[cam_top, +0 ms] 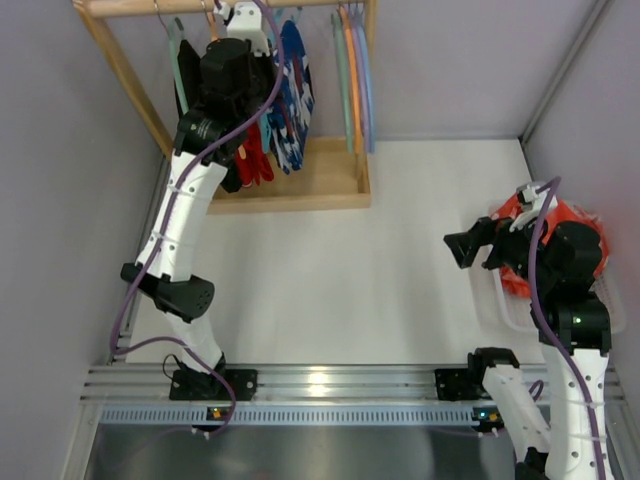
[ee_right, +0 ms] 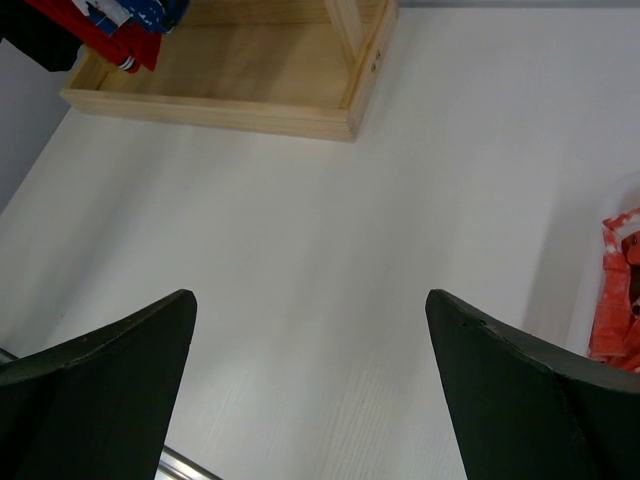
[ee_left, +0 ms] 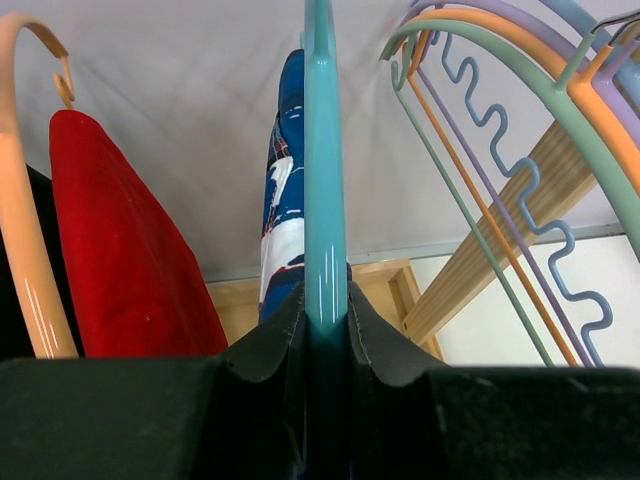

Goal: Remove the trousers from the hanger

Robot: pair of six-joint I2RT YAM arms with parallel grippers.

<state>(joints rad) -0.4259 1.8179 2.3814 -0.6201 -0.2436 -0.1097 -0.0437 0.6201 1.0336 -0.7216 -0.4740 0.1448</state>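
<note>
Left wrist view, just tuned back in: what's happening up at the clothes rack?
The left claw is shut on the teal hanger up at the wooden rack. The blue printed trousers hang right behind that hanger, apparently not yet off it, with a red garment alongside. The right claw is open over the table, holding nothing.

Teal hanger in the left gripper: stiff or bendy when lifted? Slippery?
Probably stiff: the hanger runs straight and unbowed through the shut left gripper. Its glossy plastic looks slick, so it may pivot in the grip. The trousers hang limp against it, so they'd likely swing, adding little weight.
</note>
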